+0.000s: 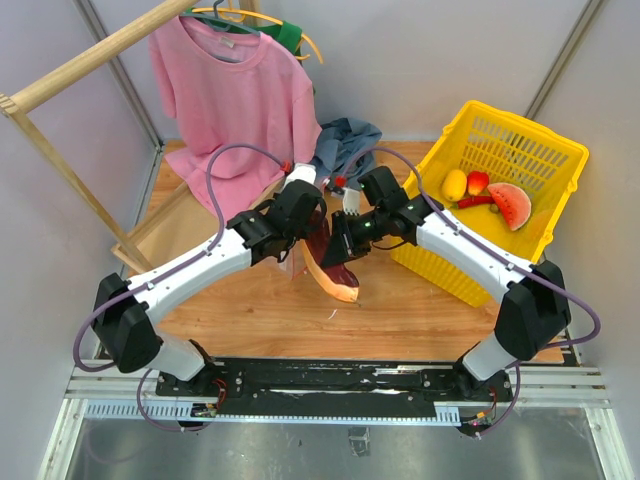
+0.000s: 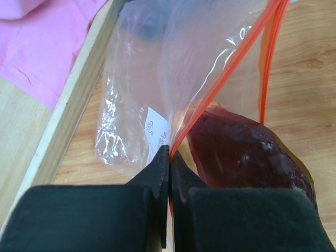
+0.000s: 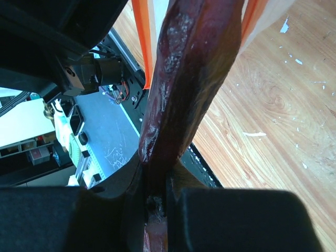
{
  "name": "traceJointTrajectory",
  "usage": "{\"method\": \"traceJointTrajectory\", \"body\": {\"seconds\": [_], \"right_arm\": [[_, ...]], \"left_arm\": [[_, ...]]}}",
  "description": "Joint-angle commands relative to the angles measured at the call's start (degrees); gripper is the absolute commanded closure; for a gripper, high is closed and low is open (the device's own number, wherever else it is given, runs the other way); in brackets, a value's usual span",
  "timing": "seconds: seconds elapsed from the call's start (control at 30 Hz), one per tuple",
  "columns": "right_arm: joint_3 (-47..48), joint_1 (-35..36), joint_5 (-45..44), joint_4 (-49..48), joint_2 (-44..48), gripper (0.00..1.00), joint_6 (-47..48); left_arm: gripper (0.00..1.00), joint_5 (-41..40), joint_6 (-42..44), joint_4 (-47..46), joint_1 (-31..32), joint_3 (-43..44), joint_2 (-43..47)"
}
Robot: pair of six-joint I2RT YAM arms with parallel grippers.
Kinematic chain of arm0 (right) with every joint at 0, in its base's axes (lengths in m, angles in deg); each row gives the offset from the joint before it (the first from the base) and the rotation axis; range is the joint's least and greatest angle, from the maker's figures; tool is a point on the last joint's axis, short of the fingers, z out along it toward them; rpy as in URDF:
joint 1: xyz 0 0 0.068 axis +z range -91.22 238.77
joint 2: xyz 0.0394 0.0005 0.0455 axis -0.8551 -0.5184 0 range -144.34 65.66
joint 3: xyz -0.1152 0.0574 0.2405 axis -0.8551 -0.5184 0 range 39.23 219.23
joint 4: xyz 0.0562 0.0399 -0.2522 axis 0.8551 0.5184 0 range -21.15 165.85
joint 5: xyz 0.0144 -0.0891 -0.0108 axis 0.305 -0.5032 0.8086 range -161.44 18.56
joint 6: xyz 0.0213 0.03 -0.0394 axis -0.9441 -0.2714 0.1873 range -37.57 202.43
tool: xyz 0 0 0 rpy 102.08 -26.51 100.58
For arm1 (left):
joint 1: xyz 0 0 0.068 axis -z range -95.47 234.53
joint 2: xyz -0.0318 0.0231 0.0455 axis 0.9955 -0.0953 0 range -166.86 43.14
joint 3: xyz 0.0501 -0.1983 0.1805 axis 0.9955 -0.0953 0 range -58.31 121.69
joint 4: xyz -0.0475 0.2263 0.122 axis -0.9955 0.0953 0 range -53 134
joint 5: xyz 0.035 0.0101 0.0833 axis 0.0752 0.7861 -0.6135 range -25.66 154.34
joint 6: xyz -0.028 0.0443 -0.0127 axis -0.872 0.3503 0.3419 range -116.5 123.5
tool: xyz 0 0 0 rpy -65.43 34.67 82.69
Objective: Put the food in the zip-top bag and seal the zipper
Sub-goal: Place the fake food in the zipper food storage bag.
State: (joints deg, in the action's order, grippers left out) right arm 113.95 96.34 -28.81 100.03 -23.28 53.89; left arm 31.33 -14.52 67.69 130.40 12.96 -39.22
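Note:
My left gripper (image 1: 312,222) (image 2: 169,152) is shut on the orange-red zipper (image 2: 226,79) edge of the clear zip-top bag (image 2: 136,94), holding it up above the table. The bag's mouth stands open. A dark brown-purple elongated food piece (image 1: 337,268) (image 2: 247,155) (image 3: 189,68) sits between the two zipper strips (image 3: 140,31), with my right gripper (image 1: 342,243) (image 3: 157,181) shut on its middle. The watermelon slice (image 1: 510,205), yellow fruit (image 1: 454,184), red pepper piece (image 1: 478,181) and thin chili (image 1: 475,201) lie in the yellow basket (image 1: 525,140). The slider is not visible.
A pink shirt (image 1: 235,100) hangs from a wooden rack (image 1: 90,60) at the back left. A blue-grey cloth (image 1: 345,140) lies behind the grippers. A wooden frame edge (image 2: 68,115) runs along the left of the bag.

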Motion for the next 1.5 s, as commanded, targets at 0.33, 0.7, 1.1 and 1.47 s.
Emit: {"method": "traceJointTrajectory", "body": {"seconds": [0.33, 0.7, 1.1, 1.47], "right_arm": [[3.2, -1.1, -3.5, -2.6, -1.9, 0.99, -5.1], [5.0, -1.9, -7.4, -6.0, -4.6, 0.99, -6.9], [0.9, -2.4, -9.9, -17.3, -4.2, 0.9, -9.2], [-8.2, -2.5, -11.2, -29.0, -0.2, 0.84, -11.3]], "left_arm": [[1.0, 2.6, 1.0, -1.6, 2.4, -2.2, 1.6], [1.0, 6.2, 0.3, -0.2, 5.3, -3.3, 4.6], [1.0, 15.2, -3.4, -0.5, 6.4, -2.2, 5.3], [1.0, 23.2, -13.5, -5.7, 6.4, -3.5, 5.6]]}}
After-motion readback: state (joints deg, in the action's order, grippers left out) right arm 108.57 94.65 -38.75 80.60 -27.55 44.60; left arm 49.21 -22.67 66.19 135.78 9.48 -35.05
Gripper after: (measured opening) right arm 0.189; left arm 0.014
